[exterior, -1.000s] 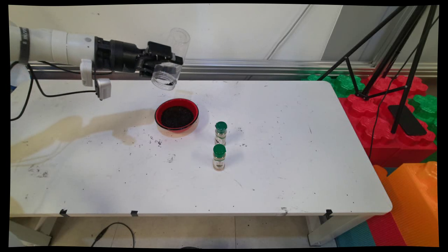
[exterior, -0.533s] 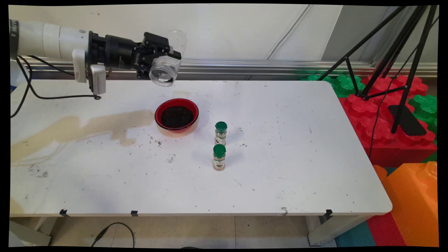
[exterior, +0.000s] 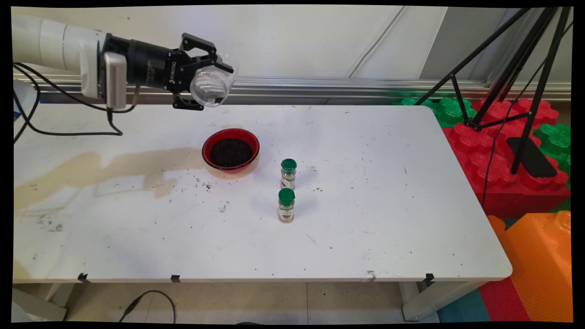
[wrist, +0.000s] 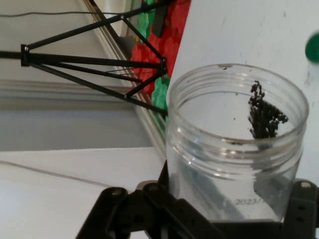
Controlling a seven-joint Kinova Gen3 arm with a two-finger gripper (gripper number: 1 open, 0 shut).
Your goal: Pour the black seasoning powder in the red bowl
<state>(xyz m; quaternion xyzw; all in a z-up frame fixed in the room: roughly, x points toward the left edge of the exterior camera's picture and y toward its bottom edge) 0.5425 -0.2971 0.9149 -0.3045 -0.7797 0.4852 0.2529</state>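
- While the claw [exterior: 211,78] hangs high above the worktop's [exterior: 365,219] far left part, it is clamped on a clear plastic jar [exterior: 209,86], one finger on each side of the wall.
- Jar lies near level in the main view, open mouth turned toward the camera; it is up and to the left of the red bowl [exterior: 231,150], not directly over it.
- Hand view: jar [wrist: 234,144] almost empty; a small clump of dark grains [wrist: 264,118] clings to the inner wall near the mouth.
- Bowl sits on the worktop, well below the jar, filled across with dark granular stuff. Loose dark specks lie scattered on the worktop just in front of it.
- Two small green-capped spice bottles, far one [exterior: 288,173] and near one [exterior: 286,205], stand upright to the right of the bowl, close together, untouched.
- Judgement: bulk of the contents looks already tipped into the bowl; this reads as the tail of a pour.
- Any further move calls for a firm grip on the slick jar wall and a clear path past the bowl and the bottles.
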